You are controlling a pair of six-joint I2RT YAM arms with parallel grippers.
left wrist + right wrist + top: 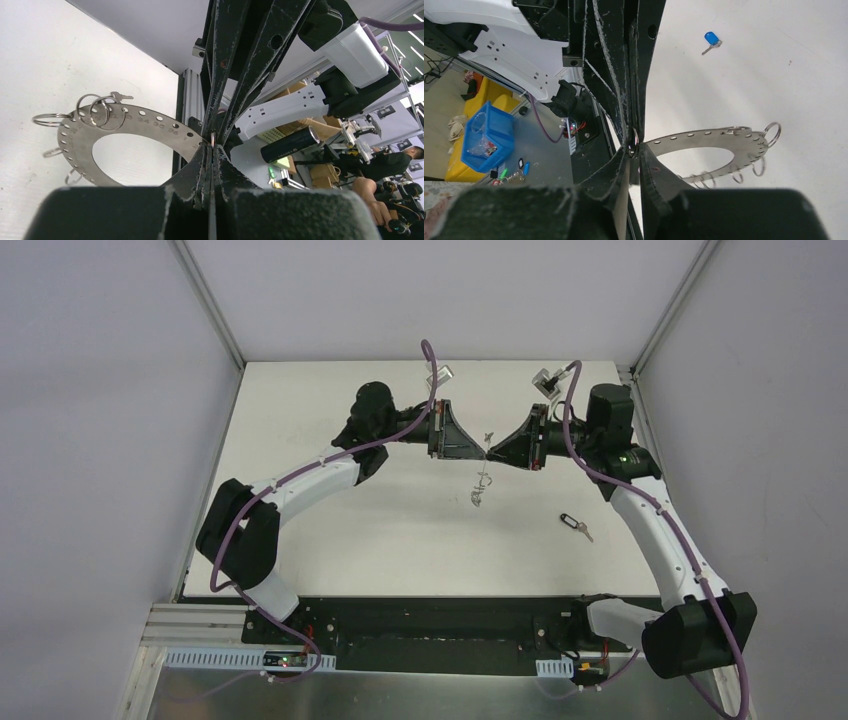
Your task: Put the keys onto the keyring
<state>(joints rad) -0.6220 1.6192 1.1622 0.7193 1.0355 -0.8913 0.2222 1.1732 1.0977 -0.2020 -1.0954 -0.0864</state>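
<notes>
Left hand (212, 150) and right hand (634, 154) met tip to tip above the middle of the counter (400, 540). Each had its fingers pinched nearly shut on the same spot, a small wire loop (633, 143) at the rim of the keyring (145, 127). The keyring hung edge-down between them, clear of the counter, with several more loops dangling along its outer edge. A black-headed key lay loose on the counter toward the right arm's side, well apart from the ring; the blue-headed key lay toward the left arm's side.
</notes>
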